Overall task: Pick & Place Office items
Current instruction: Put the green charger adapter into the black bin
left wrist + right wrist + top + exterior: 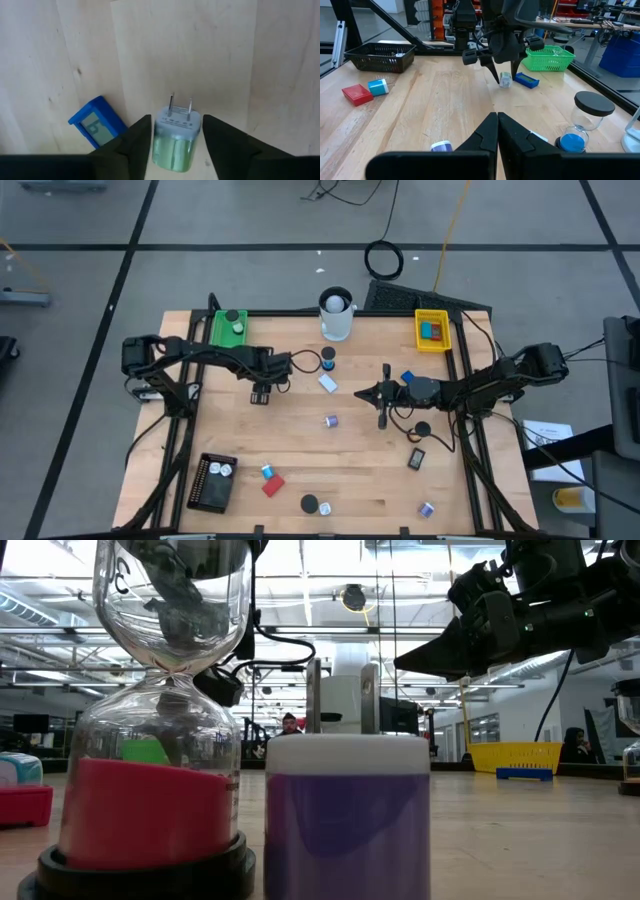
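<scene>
My left gripper (262, 392) (176, 125) points down over the left-centre of the table, shut on a small white-and-green charger plug (175, 142) (505, 80) with two metal prongs. A blue piece with a small display (96, 123) (526, 80) lies flat on the wood beside it. My right gripper (363, 393) (497, 120) is shut and holds nothing, hovering near the table's middle and pointing toward the left arm. Other small items lie scattered: a red block (273, 485), a blue-and-white charger plug, a black cap (309, 503) and a purple charger plug. My left gripper pinches the charger plug by the two opposite sides of its body (161, 142), one finger (137, 145) on each side. The fingers come from above, pointing down. The prongs (181, 106) stick out sideways past the fingertips. Whether the plug is lifted clear of the wood cannot be told.
A green tray (229, 328) and a yellow tray (432, 330) stand at the far edge, with a tall white cup (337, 315) between them. A black tray (213, 480) sits near left. A blue-sand hourglass (328, 361) stands by the left gripper. More small pieces lie near right.
</scene>
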Available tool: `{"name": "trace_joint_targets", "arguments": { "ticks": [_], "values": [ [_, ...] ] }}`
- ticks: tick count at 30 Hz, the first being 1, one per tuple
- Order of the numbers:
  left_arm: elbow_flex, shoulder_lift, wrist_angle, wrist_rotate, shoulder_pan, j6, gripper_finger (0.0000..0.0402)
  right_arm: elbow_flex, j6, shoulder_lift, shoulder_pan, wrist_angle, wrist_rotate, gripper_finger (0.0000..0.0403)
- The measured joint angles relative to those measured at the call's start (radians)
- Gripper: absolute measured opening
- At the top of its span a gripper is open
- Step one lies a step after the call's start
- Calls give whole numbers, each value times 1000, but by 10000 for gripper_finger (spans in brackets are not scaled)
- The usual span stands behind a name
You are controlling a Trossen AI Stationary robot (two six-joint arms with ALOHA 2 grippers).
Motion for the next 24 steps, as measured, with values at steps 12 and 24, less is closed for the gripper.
{"name": "trace_joint_targets", "arguments": {
  "ticks": [12,24],
  "values": [
    [-35,-6,13,-9,3,-3,160,0,0,0,0,-2,0,1],
    [-37,-21,74,64,-3,-31,142,0,0,0,0,-7,0,1]
  ]
}}
